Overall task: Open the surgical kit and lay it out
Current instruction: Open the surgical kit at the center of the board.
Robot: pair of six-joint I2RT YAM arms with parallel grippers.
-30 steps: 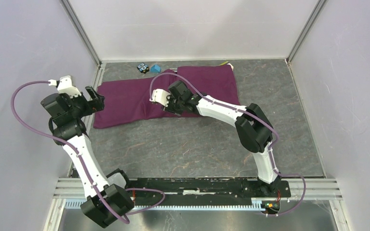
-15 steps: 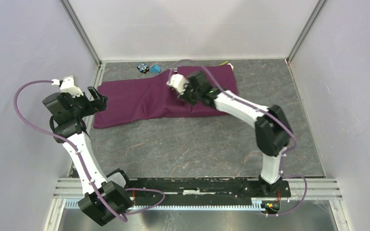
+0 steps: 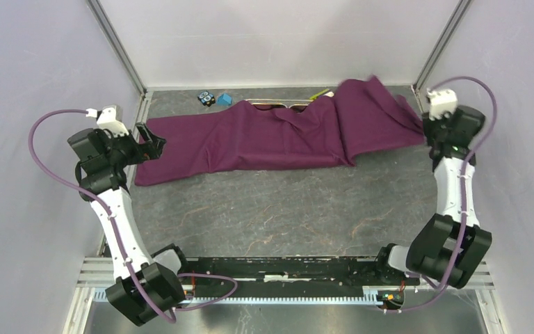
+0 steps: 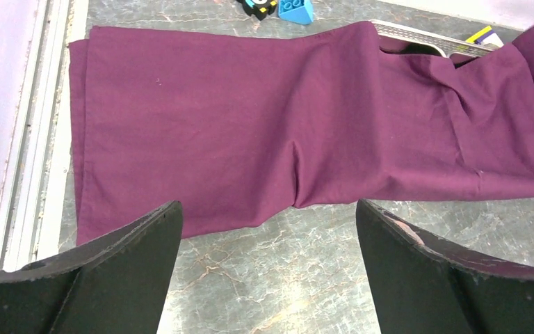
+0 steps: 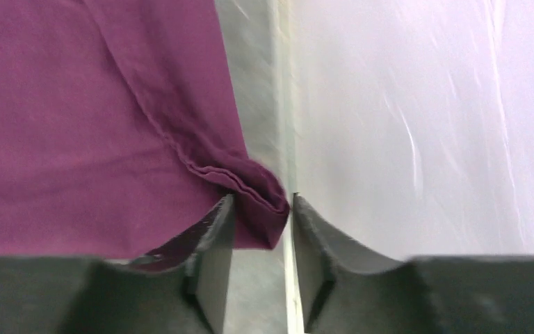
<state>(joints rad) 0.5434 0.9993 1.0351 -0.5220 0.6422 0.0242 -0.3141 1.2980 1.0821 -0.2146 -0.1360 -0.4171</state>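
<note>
The dark-purple cloth wrap (image 3: 264,136) lies stretched across the far part of the table, its right flap pulled out to the right wall. The steel tray's rim (image 3: 278,104) peeks out at the cloth's far edge, and shows in the left wrist view (image 4: 417,38). The rest of the kit is hidden under the cloth. My right gripper (image 3: 425,125) is at the right wall, partly open around a bunched corner of the cloth (image 5: 257,191). My left gripper (image 3: 154,142) is open and empty, well above the table by the cloth's (image 4: 250,132) left end.
Small blue (image 3: 224,99) and black (image 3: 206,98) blocks sit at the far edge, left of the tray. A thin yellow item (image 3: 322,91) lies behind the cloth. Metal frame rails run along the left (image 3: 139,111) and right (image 3: 421,94) walls. Grey marble table (image 3: 271,209) lies in front.
My right gripper swung from the cloth's middle out to the right wall, dragging a flap open to the right and baring the tray rim. My left gripper shifted slightly right.
</note>
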